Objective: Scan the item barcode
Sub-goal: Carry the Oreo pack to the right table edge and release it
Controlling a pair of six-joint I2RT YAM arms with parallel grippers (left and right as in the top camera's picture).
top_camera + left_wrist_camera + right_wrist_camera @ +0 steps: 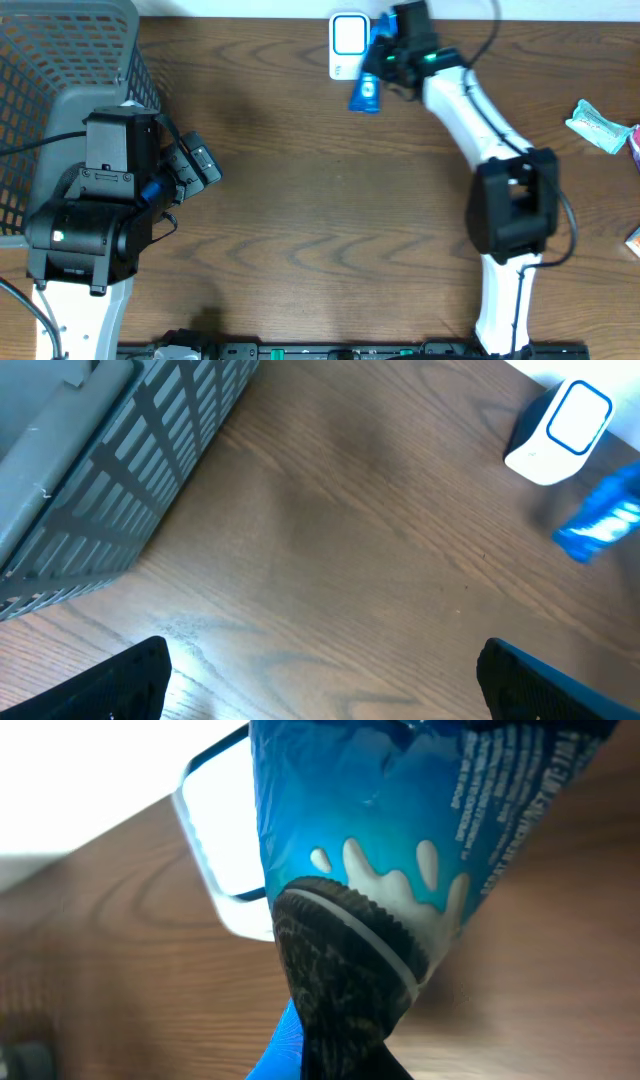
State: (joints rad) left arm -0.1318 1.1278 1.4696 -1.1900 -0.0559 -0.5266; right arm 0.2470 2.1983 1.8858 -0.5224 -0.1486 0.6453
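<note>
Both jaws of the right gripper (386, 60) are clamped on the top of a blue cookie packet (365, 93), which hangs just beside the white scanner (349, 42) at the far edge of the table (320, 200). No barcode shows, and the packet probably goes away from the scanner next, to the right by the teal wrapper. The left gripper (197, 165) hangs wide open near the basket (60, 50).

I read this as mock shop checkout: barcode scanner (347, 42) at 12 o'clock, grey mesh basket (60, 50) at 10, blue cookie packet (365, 93) beside scanner, teal snack wrapper (598, 122) at 3, wood-grain table (330, 220).
</note>
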